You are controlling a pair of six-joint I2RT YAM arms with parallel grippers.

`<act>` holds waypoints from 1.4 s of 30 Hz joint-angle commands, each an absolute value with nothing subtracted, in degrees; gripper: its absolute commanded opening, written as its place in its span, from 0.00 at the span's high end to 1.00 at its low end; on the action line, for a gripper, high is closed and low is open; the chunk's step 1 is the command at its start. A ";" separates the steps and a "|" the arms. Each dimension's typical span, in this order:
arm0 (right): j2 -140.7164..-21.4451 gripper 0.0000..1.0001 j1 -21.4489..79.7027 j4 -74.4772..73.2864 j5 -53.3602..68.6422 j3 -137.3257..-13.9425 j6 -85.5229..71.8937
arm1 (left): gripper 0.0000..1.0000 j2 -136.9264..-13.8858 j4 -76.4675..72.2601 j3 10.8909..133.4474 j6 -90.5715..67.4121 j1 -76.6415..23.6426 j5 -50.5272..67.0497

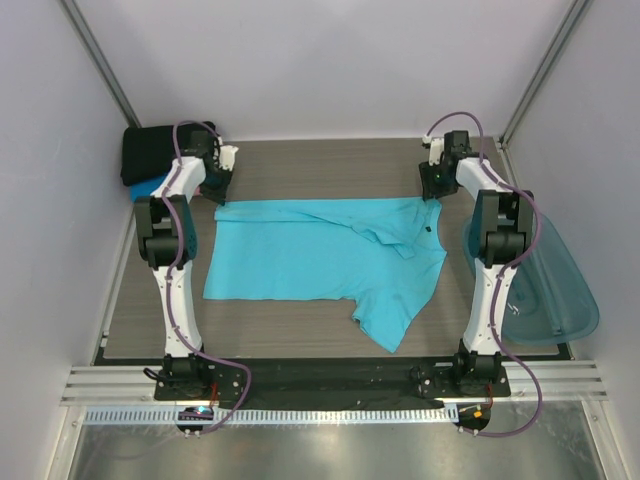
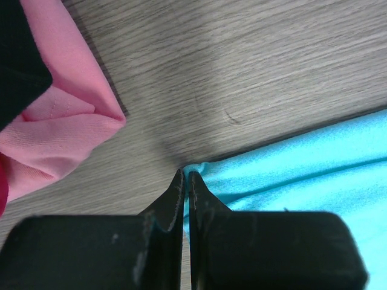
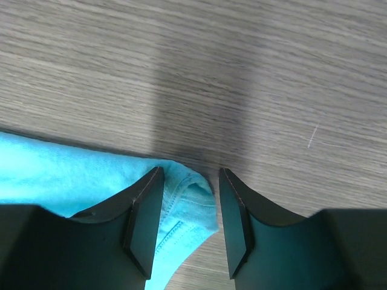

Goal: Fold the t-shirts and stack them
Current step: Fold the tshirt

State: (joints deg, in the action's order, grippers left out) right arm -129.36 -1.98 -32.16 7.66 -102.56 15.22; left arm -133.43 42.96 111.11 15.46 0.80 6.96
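**A:** How many t-shirts do you count?

**B:** Five. One turquoise t-shirt [image 1: 300, 255] lies spread flat on the surface [image 1: 330, 160], stretched between the two hands. Four folded ones sit in a pile just left of the left hand [image 2: 184, 175]. There's a black t-shirt [image 1: 150, 150] on top and a blue t-shirt [image 1: 148, 187] peeking out beneath it. A pink t-shirt [image 2: 60, 127] shows close ahead and left of that hand's tips, with a bit of a red one beside it.

**A:** And the left hand itself?

**B:** Closed tight, pinching the turquoise shirt's far-left corner. The cloth runs off to its right.

**A:** The right hand [image 3: 190, 175]?

**B:** About half open. The shirt's far-right corner, hem showing, lies between its two fingers. It rests against the finger on the left of the wrist view, with a gap to the other. Nothing is clamped.

**A:** Anything else?

**B:** One translucent teal tub [image 1: 565, 290], to the right of the right hand and nearer the arm bases, at the surface's right edge.
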 commanded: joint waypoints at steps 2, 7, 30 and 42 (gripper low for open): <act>-130.60 0.52 -2.11 -32.34 8.35 -102.83 16.35 | 1.00 -134.03 45.09 108.63 16.61 0.61 5.36; -131.22 0.70 -2.90 -33.05 9.67 -101.69 16.17 | 1.00 -133.59 44.91 108.19 16.96 0.70 4.57; -98.55 0.99 -5.10 -33.13 16.34 -102.06 19.77 | 1.00 -105.67 46.41 108.38 14.15 1.14 12.21; -57.85 0.99 -5.10 -38.05 19.60 -86.48 21.62 | 1.00 -69.37 50.71 95.28 16.08 1.14 11.96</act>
